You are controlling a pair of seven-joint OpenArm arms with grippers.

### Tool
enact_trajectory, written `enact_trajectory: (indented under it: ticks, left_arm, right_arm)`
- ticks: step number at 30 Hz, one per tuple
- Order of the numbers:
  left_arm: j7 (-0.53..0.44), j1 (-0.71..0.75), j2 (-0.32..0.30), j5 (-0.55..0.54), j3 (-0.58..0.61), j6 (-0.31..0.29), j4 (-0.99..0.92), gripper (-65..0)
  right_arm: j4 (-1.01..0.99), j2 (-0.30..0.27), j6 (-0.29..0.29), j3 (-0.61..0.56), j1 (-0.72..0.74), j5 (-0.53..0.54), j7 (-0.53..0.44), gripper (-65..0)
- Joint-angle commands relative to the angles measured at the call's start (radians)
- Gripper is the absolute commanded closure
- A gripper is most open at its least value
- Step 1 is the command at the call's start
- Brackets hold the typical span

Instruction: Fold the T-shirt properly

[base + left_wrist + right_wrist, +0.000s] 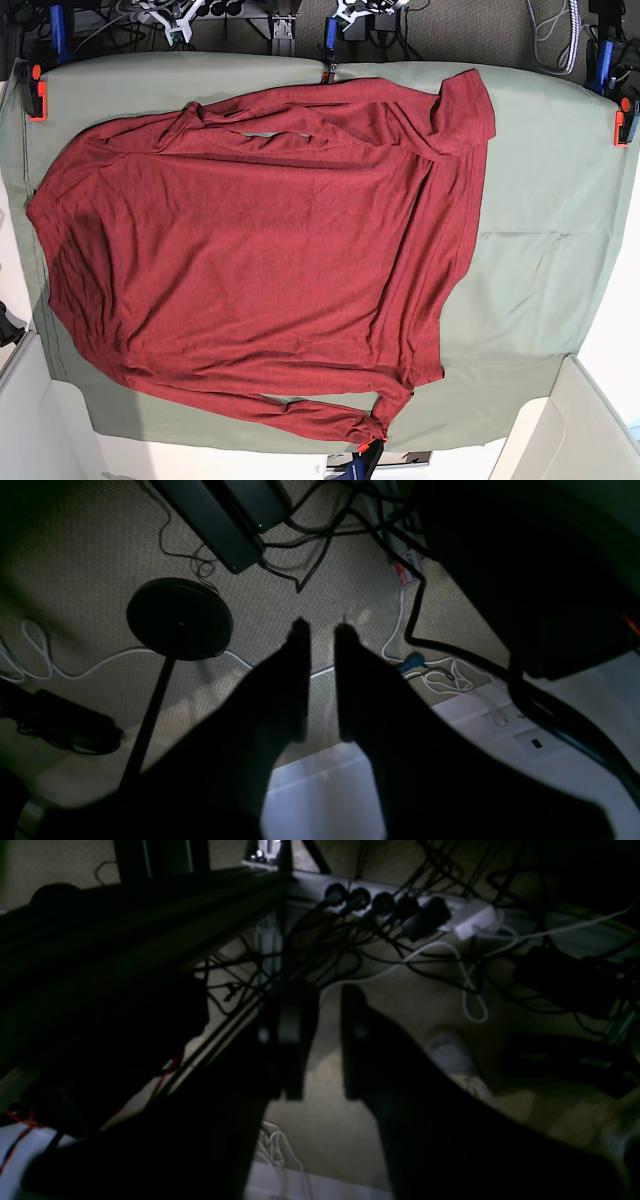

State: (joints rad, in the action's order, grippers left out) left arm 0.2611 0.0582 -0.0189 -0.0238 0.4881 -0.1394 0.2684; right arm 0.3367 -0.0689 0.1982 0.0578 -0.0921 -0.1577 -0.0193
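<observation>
The dark red T-shirt (260, 250) lies spread on the sage-green table cloth (540, 200) in the base view, covering the left and middle of the table. One long sleeve runs along its far edge, the other along its near edge. Neither arm shows in the base view. In the left wrist view my left gripper (322, 627) hangs over the carpet floor, its dark fingers (300, 680) a narrow gap apart with nothing between them. My right gripper (325, 995) looks the same in the right wrist view, slightly open and empty above the floor. The T-shirt is in neither wrist view.
Orange clamps (35, 90) (625, 120) and a blue clamp (328, 35) pin the cloth at the table's far edge. White panels (560, 430) flank the near corners. On the floor are a round black stand base (180, 617), cables and a power strip (400, 905).
</observation>
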Motion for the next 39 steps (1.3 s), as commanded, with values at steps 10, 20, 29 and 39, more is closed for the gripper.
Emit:
enact_trajectory:
  ticks: [10, 20, 29, 39]
  left_arm:
    - [-0.003, 0.012, 0.002, -0.002, 0.002, -0.003, 0.005, -8.4]
    - [0.035, 0.029, -0.005, -0.024, 0.002, -0.001, 0.005, -8.4]
    - [0.036, 0.126, -0.092, -0.098, 0.001, 0.076, 0.166, -9.3]
    - [0.196, 0.322, -0.167, -0.168, -0.177, -0.109, 0.575, -9.3]
  right_arm:
    - [0.008, -0.003, 0.011, -0.001, -0.005, 0.0, -0.011, -11.0]
    - [0.014, -0.015, 0.012, -0.001, -0.023, 0.0, -0.01, -11.0]
    - [0.139, -0.058, 0.132, -0.001, -0.142, 0.0, -0.011, -11.0]
    - [0.433, -0.137, 0.283, -0.001, -0.317, 0.107, -0.011, -11.0]
